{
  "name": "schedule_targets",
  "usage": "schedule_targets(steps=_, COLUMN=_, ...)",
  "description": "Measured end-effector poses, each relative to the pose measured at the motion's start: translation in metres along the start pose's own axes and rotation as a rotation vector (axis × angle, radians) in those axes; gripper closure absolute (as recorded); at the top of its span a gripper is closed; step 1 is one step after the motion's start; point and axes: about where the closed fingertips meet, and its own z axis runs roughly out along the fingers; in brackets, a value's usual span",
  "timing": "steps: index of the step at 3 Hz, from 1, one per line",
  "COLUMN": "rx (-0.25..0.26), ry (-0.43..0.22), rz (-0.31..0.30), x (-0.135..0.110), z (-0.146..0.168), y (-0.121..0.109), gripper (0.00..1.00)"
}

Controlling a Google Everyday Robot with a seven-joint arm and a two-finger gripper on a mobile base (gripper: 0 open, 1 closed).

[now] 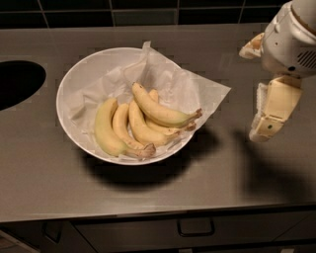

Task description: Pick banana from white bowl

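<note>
The white bowl (74, 79), lined with crumpled white paper (173, 79), stands on the grey counter left of centre. Several bananas lie in it. The banana (158, 111) is the long pale-yellow one lying on top, its brown stem pointing right and its dark tip toward the bowl's middle. A fatter greenish-yellow banana (105, 131) lies at the left of the bunch. My gripper (253, 94) hovers to the right of the bowl, above the counter, open and empty, with one finger (269, 116) hanging down and the other near the top.
A dark round opening (17, 81) is cut into the counter at the far left. Dark tiles (148, 10) run along the back. A drawer handle (196, 228) sits below the counter's front edge.
</note>
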Motion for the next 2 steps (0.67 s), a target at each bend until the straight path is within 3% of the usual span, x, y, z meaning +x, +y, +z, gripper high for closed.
schedule_targets(steps=2, rx=-0.006, ry=-0.073, rz=-0.022, x=-0.062, z=0.005, y=-0.013, gripper=0.0)
